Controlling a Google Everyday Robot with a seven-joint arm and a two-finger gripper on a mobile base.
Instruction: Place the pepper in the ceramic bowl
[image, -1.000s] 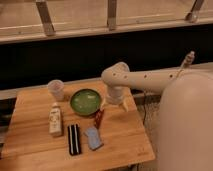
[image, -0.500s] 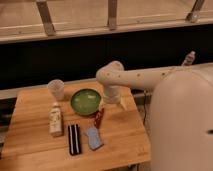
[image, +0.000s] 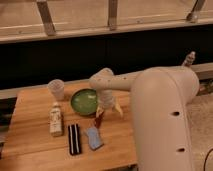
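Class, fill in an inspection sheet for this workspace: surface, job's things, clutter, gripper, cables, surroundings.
Surface: wooden table, carrying every item.
Job's things: pepper is beside the green ceramic bowl, outside it; the bowl looks empty.
Clutter: clear plastic cup, white bottle, black bar, blue sponge.
Gripper: gripper points down beside the bowl's rim, just above the pepper.
Cables: a black one at the bottom right.
Surroundings: dark wall behind the table, railing posts above.
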